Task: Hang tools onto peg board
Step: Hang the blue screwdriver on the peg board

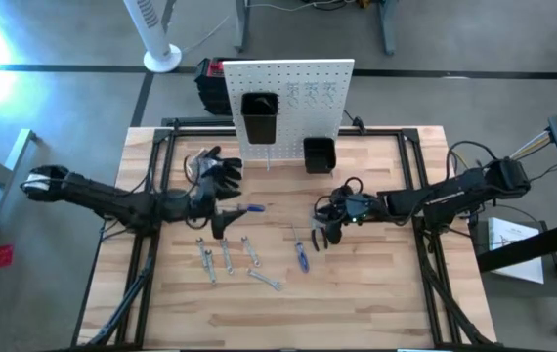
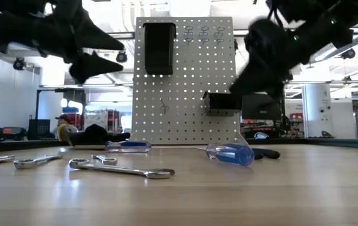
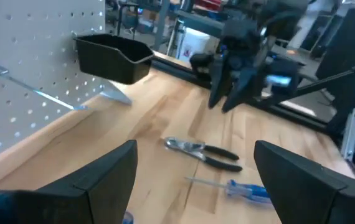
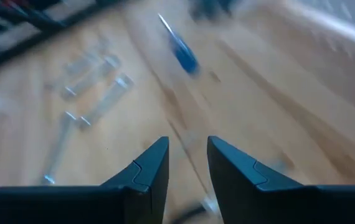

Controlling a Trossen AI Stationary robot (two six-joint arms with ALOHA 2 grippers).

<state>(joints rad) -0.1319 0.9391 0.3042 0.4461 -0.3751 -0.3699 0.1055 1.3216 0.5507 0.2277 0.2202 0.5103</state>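
The white peg board [image 1: 288,93] stands upright at the table's far middle and carries two black bins [image 1: 259,115] [image 1: 319,154]. Several silver wrenches [image 1: 227,256] lie flat near the table's middle. One blue-handled screwdriver [image 1: 256,208] lies beyond them, another [image 1: 301,256] to their right. Dark-handled pliers [image 3: 203,153] lie beside that second screwdriver. My left gripper [image 1: 222,227] hangs wide open above the table, near the wrenches, with nothing between its fingers [image 3: 103,177]. My right gripper [image 1: 325,233] hovers over the pliers and points down at a slant. Its fingers [image 4: 156,165] stand a narrow gap apart on nothing.
Black work gloves [image 1: 216,168] lie left of the peg board. Long pegs [image 3: 34,90] stick out of the board toward the table. Black frame rails [image 1: 151,166] run along the table's left, right and far edges. Bare wood lies toward the near edge [image 1: 288,318].
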